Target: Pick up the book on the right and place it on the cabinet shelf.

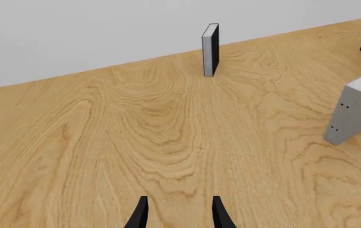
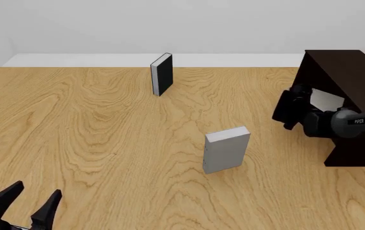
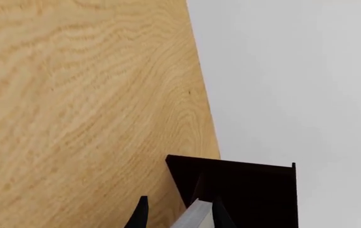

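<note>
A: Fingers first. On the right gripper (image 3: 177, 216) we see the two dark fingers (image 3: 140, 214) open around the thin grey book (image 3: 196, 214); the slab sits between them in the right wrist view. On the left gripper (image 1: 179, 213) the fingers stand apart with nothing between them.

B: Where is the book relative to the cabinet (image 2: 355, 81)?

A: In the front view we see it as a pale slab (image 2: 326, 99) at the cabinet's open front, ahead of the right gripper (image 2: 292, 108). We cannot tell whether it rests on the shelf.

B: Edges and free room?

A: The cabinet stands near the table's (image 2: 92, 139) right edge. In the right wrist view the table's edge runs straight down to the cabinet, with plain wall beyond. The chunky grey book (image 2: 226, 149) stands upright near the table's middle, well apart from the right arm. The black book (image 2: 161, 74) stands upright near the far edge. We see bare wood across the whole left half, ahead of the left gripper (image 2: 25, 201).
</note>
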Controlling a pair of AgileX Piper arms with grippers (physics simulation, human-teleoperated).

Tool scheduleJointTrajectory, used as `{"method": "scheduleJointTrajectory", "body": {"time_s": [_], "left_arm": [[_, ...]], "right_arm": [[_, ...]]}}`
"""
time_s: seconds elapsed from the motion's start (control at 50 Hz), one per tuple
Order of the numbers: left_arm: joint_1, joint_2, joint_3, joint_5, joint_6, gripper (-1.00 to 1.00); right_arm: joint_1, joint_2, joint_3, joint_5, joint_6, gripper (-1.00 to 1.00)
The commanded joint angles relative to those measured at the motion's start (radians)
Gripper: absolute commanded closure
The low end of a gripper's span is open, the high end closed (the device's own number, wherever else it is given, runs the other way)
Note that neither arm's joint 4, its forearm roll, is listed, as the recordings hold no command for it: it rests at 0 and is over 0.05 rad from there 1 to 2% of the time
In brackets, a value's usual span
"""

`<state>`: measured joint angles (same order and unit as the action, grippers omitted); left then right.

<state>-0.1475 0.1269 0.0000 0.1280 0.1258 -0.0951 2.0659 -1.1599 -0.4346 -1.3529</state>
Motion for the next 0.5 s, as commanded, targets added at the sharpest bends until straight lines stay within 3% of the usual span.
{"method": "scheduleJointTrajectory", "body": {"time_s": [0.02, 0.5], "left_arm": [[-0.010, -0.025, 0.000, 0.020, 0.002, -1.00], [-0.013, 0.008, 0.000, -0.013, 0.001, -1.00]], "right_arm": [[0.015, -0.020, 0.010, 0.009, 0.006, -1.00], [-0.002, -0.083, 0.044, 0.009, 0.013, -1.00]]}}
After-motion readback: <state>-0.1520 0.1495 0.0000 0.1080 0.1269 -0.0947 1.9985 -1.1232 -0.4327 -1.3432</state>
